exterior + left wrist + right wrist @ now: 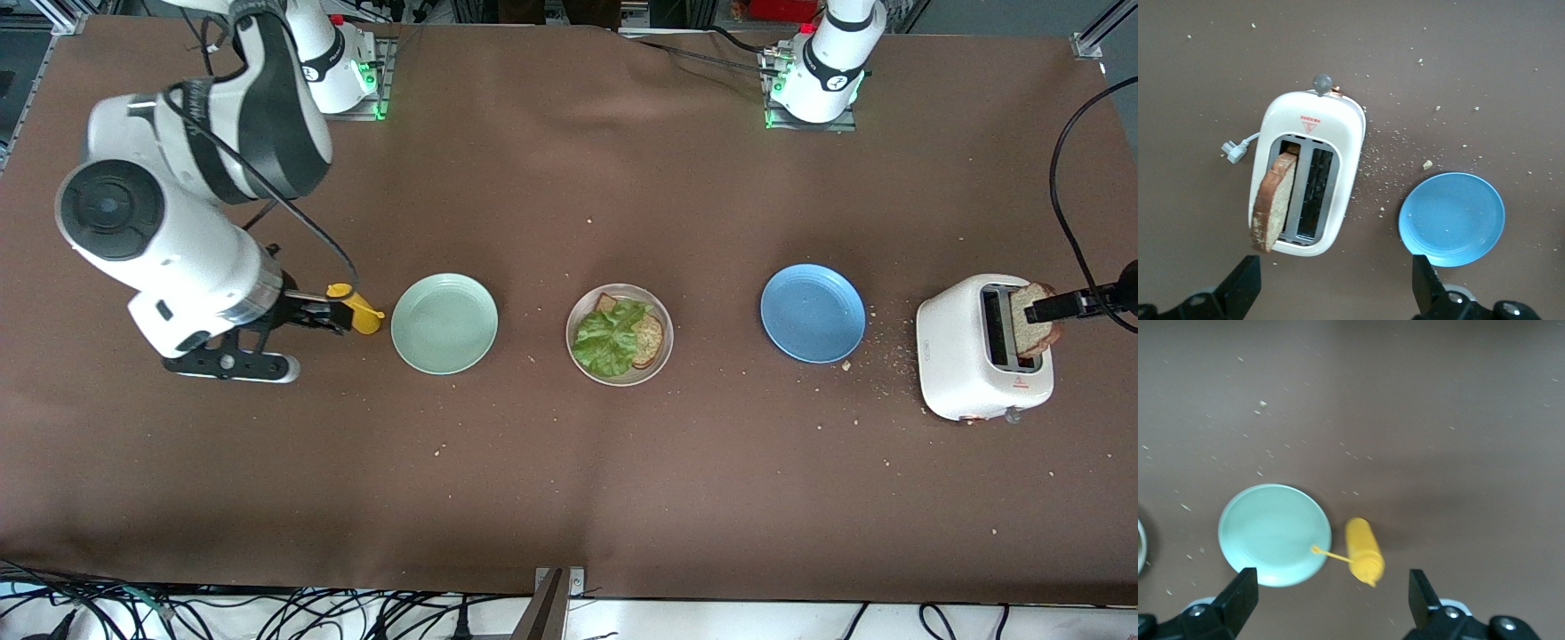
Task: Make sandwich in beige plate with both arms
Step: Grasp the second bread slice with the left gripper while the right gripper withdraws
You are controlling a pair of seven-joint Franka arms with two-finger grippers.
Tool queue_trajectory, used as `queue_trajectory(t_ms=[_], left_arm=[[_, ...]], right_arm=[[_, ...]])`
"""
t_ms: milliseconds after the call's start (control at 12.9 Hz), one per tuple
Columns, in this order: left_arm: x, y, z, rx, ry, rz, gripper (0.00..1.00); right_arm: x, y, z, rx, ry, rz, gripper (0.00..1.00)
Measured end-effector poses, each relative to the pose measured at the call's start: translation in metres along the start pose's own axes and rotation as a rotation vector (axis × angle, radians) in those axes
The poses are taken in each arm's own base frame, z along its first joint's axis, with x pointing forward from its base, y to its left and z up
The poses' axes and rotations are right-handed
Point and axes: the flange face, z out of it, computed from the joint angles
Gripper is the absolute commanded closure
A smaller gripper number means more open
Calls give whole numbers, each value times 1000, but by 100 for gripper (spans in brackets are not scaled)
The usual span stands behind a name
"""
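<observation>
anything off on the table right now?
Crumbs litter the cloth between the blue plate and the toaster. The toast slice leans askew out of its slot, and the yellow squeeze bottle lies tipped over beside the mint-green plate.

High front overview; wrist views straight down, tabletop (pixel 569 480) shared.
</observation>
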Motion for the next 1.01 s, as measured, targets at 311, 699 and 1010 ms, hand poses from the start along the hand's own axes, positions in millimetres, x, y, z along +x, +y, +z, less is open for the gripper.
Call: queue_trajectory(t_ms=[311, 699, 1010], left_arm=[[16, -47, 48, -12, -35, 60, 0], [8, -84, 118, -28, -40, 90, 8], [-7, -89, 142, -38, -70, 80, 99]], right_arm=[[-8, 58, -30, 45, -22, 24, 0], [-14, 69, -22, 55, -96, 9, 0], [-9, 74, -25, 68, -57, 8, 0]])
